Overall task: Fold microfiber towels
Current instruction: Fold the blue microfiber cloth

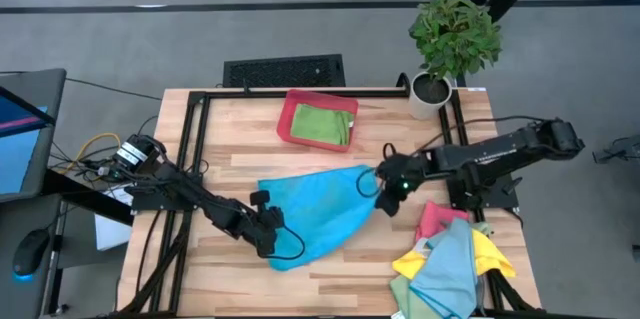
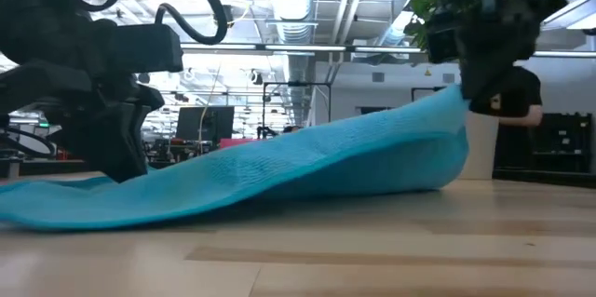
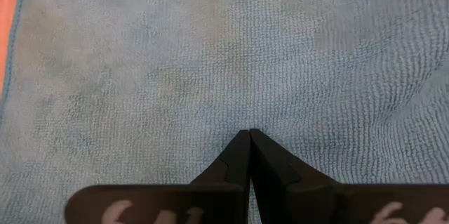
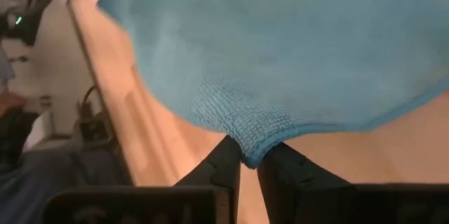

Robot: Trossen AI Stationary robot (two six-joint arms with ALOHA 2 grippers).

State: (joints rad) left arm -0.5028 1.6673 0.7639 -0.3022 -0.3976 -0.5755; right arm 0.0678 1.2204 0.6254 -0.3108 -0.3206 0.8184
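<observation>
A: The right tool point(image 4: 249, 159) pinches a corner of the soft light-blue microfiber towel point(image 1: 320, 209), lifted off the wooden surface point(image 1: 230, 129). The left tool point(image 3: 249, 155), pressed together, pins the opposite end.

B: The shallow pinch may slip. The red rectangular tray point(image 1: 287, 124) and heaped coloured cloths point(image 1: 450, 259) seem close.

From above, my left gripper point(image 1: 268, 231) covers part of the blue towel point(image 1: 320, 209). The towel pile point(image 1: 450, 259) runs off the picture's lower edge. At table height, both arms are cut off at the top.
</observation>
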